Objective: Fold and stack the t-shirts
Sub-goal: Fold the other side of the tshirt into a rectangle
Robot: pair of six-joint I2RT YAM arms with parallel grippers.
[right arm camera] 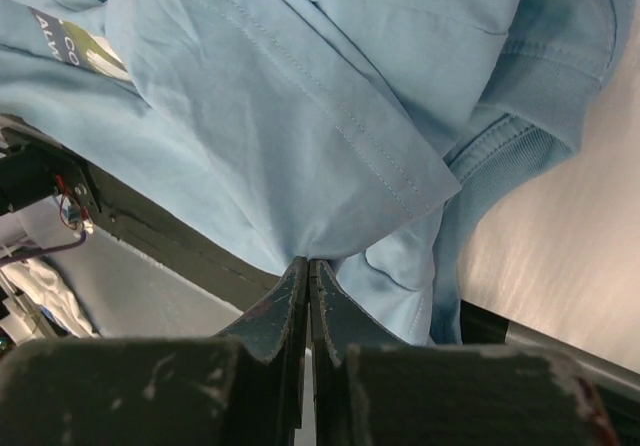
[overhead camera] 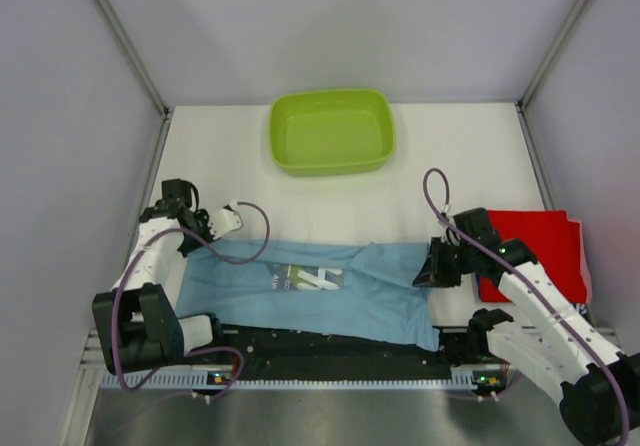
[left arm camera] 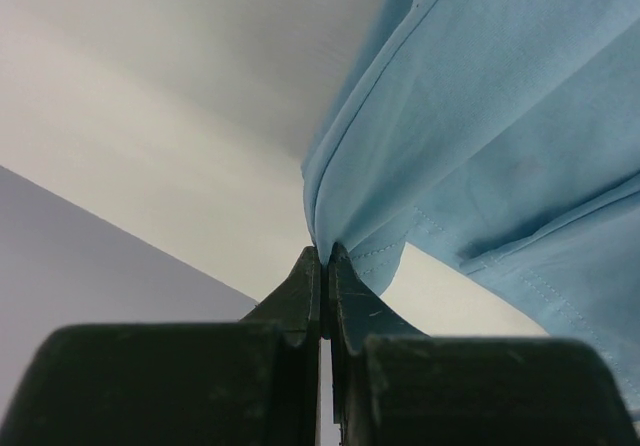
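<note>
The jaws are closest to my wrist cameras. The left gripper point(left arm camera: 322, 253) is pressed fully shut on a bunched edge of the blue tee point(left arm camera: 500, 116). The right gripper point(right arm camera: 308, 264) is also closed tight, pinching a fold with the ribbed collar just beside it.

From above, the tee lies crosswise on the near side of the basin point(overhead camera: 330, 136), well apart from it. It is rumpled, with its chest lettering facing up. My left pinch sits near-left of the basin and my right pinch near-right. The tee's near edge drapes over the black strip point(overhead camera: 330, 361) at the table's front. A folded red tee point(overhead camera: 545, 256) lies further right of the basin, just past my right gripper.

I judge this to be the spreading step, before any fold. To do it well, I want to:

- Raise both ends together at the same height.
- Draw them apart only until the slack goes, since a harder pull could slip the cloth out of such small pinches.
- Carry the tee toward the basin so that all of it lands on the table point(overhead camera: 470, 156) and off the strip.
- Lower it evenly so the right side's overlapping folds fall open.
</note>
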